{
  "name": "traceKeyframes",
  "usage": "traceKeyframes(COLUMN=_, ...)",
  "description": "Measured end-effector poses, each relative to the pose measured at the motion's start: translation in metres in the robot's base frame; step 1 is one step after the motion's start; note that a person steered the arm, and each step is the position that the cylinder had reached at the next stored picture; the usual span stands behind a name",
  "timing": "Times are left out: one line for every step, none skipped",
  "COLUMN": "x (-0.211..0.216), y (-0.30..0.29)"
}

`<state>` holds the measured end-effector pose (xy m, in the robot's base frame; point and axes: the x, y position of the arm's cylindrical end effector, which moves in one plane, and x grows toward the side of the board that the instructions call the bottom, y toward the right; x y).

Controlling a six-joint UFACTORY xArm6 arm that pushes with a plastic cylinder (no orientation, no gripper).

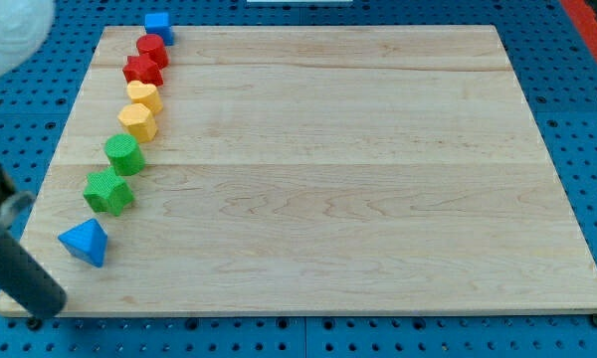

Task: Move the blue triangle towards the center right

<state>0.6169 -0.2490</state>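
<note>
The blue triangle point(85, 242) lies near the board's bottom left corner. My rod comes in from the view's left edge, and my tip point(46, 310) rests at the board's bottom left corner, below and left of the blue triangle, a short gap away from it.
Blocks run up the wooden board's point(328, 169) left side: a green star point(108, 191), a green cylinder point(124, 154), a yellow hexagon point(138, 121), a yellow heart point(143, 96), a red star point(143, 71), a red cylinder point(152, 49) and a blue cube point(158, 25) at the top edge.
</note>
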Motion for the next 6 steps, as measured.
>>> traceKeyframes(x=-0.017, y=-0.019)
traceKeyframes(x=-0.031, y=-0.015)
traceKeyframes(x=-0.032, y=-0.013)
traceKeyframes(x=-0.032, y=-0.013)
traceKeyframes(x=-0.032, y=-0.013)
traceKeyframes(x=-0.043, y=-0.012)
